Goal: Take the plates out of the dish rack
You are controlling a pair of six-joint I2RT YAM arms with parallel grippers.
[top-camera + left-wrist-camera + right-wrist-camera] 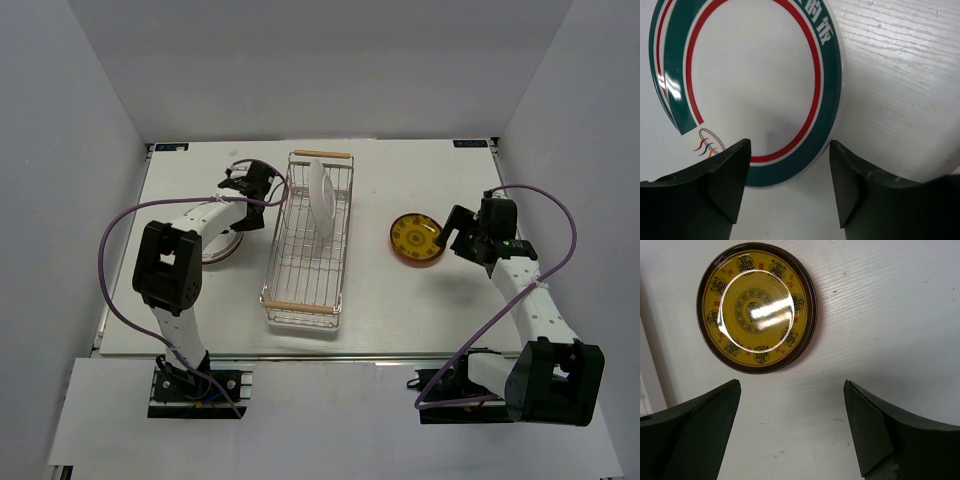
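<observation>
Our left gripper [790,146], jaws apart, shows a green-rimmed plate [750,75] between them; our right gripper [791,384], jaws apart, has a yellow plate [757,307] just beyond.

Long silver wire dish rack [306,245] lengthwise at the middle of the white table [400,310], plates in and beside it.
A large white round plate [320,195] stands on edge in the rack's far half. A small yellow patterned plate [417,240] lies flat to the rack's right, apart from it; a white green-rimmed plate [755,75] lies flat to its left.
</observation>
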